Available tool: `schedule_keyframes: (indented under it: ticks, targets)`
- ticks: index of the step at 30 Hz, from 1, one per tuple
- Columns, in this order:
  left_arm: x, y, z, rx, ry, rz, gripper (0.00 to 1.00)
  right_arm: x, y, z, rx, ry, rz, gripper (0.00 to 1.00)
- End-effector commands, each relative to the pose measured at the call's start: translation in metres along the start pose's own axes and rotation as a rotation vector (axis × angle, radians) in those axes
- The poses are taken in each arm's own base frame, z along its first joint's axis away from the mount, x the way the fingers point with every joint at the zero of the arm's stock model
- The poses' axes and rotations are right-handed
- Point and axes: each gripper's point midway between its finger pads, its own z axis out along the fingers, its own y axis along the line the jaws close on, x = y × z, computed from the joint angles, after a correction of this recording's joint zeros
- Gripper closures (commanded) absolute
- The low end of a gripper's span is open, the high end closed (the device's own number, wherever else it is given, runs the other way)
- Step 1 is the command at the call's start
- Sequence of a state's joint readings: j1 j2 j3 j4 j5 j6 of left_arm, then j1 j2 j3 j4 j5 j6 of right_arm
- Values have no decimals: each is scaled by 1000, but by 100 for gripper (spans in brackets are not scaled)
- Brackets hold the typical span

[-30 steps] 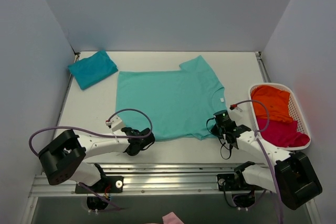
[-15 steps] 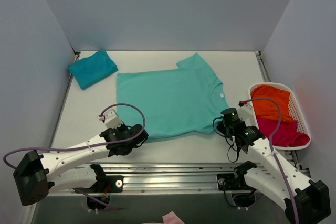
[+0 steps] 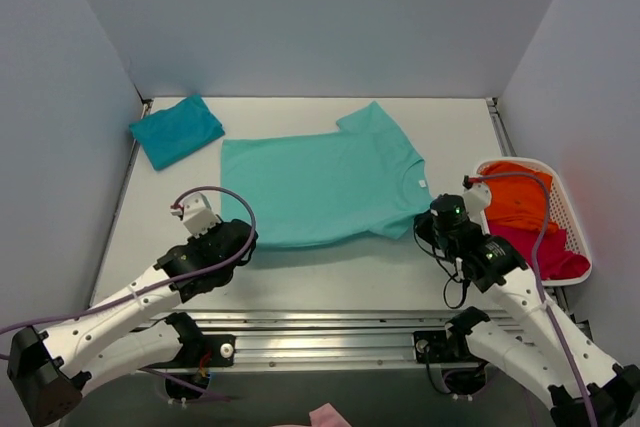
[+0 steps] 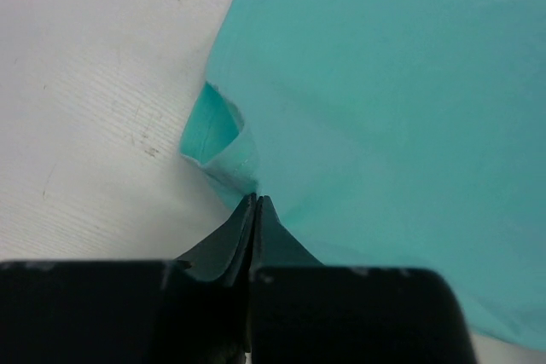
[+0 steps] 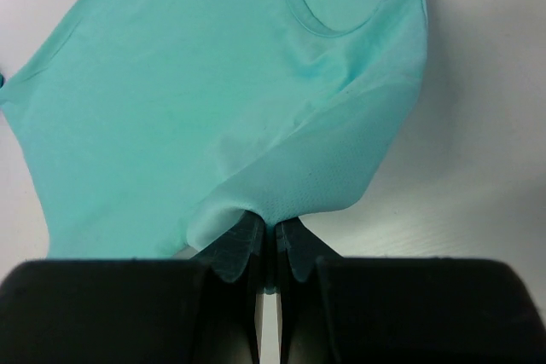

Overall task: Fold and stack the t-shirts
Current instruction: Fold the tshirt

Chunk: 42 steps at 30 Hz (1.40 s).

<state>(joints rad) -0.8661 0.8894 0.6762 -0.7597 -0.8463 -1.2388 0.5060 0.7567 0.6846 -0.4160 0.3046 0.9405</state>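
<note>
Mint-green t-shirt (image 3: 320, 187) lay flat in the middle of the table (image 3: 150, 187), neck toward 3 o'clock, hem toward 9. L tool (image 3: 240, 239) was clenched on the hem corner at the shirt's 7 o'clock. Its wrist view showed cloth curling up just ahead of the pinched tips. R tool (image 3: 424, 227) was clenched on the near sleeve/shoulder edge at 5 o'clock, w/ fabric tenting up from the tips and the neck hole beyond. Folded teal t-shirt (image 3: 176, 130) sat at 10 o'clock, well apart, prob. the stack's start. Basket (image 3: 535, 162) at 3–4 o'clock held an orange t-shirt (image 3: 515, 202) and a magenta t-shirt (image 3: 540, 252), neither folded yet.

Step in hand, as I read it, was the first lengthwise fold of the mint shirt, near edge gripped at both ends. Next move called for both tools to rise together and carry that edge toward 12 o'clock, level and in step. They'd then lay it over the far half and let go. Uneven pace would prob. skew the fold.
</note>
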Motion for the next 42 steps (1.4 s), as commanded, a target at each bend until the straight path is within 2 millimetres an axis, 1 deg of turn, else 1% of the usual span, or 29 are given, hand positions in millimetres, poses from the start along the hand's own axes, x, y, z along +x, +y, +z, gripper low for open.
schedule_keyframes:
  ticks: [1,2,3,6,10,16,18,19,20,21,22,23,24,25,26,27,28,29,30,31,32,33,34,36,37,39,40,41,42]
  targets:
    - [-31,-34,-2,108,-22,-26,98,-18,21,6,-3,-37,-32,100]
    - [-35,-38,2,112,-22,-37,98,-17,23,12,12,-28,-49,100]
    - [-41,-40,6,113,-16,-38,98,-23,32,14,-2,-43,-42,100]
    - [-52,-51,15,128,-26,-41,98,-29,43,26,15,-56,-56,100]
    - [-65,-61,28,136,-23,-52,98,-33,49,40,55,-66,-72,100]
    - [-65,-70,51,139,-8,-42,98,-34,51,64,117,-79,-89,100]
    - [-58,-67,70,113,20,-25,98,-40,56,72,129,-99,-89,100]
    - [-59,-70,77,121,20,-36,98,-35,50,85,169,-85,-102,100]
    - [-49,-66,94,95,58,-33,98,-40,56,93,171,-98,-94,100]
    - [-47,-66,103,93,67,-36,98,-42,56,102,189,-102,-94,100]
    - [-50,-71,113,104,60,-48,98,-35,44,124,253,-77,-108,100]
    - [-45,-71,131,75,85,-40,98,-34,42,137,281,-67,-113,100]
    - [-50,-69,146,57,91,-44,98,-47,54,148,278,-83,-96,100]
    - [-55,-69,158,39,93,-45,98,-39,37,177,356,-52,-115,100]
    - [-39,-61,184,-16,135,-2,98,-37,31,191,398,-27,-128,100]
    - [-65,-77,202,13,127,-34,98,-61,55,205,370,-56,-104,92]
    - [-39,-64,225,-53,234,-5,96,-54,37,235,448,-23,-125,74]
    - [-44,-71,235,-46,255,-12,53,-53,24,236,539,19,-156,50]
    - [-64,-88,243,-11,243,-35,36,-88,56,244,507,-54,-108,2]
    - [-62,-91,251,-12,247,-32,13,-84,53,257,544,-44,-133,0]
    - [-70,-95,253,-7,233,-32,6,-92,50,254,589,-58,-151,0]
    - [-76,-97,253,-6,227,-40,6,-103,58,255,584,-85,-153,0]
    - [-94,-104,248,9,197,-52,6,-117,69,252,566,-117,-141,0]
    - [-115,-109,240,24,152,-40,6,-138,74,235,571,-173,-133,0]
    - [-131,-108,233,26,117,-45,6,-141,72,228,580,-186,-139,0]
    - [-146,-105,225,32,88,-36,6,-148,73,216,561,-219,-132,0]
    - [-156,-104,217,40,68,-42,6,-159,80,198,527,-248,-111,0]
    - [-160,-101,215,45,63,-35,6,-149,69,197,525,-243,-114,0]
    - [-165,-100,212,52,51,-33,6,-157,73,179,488,-265,-91,0]
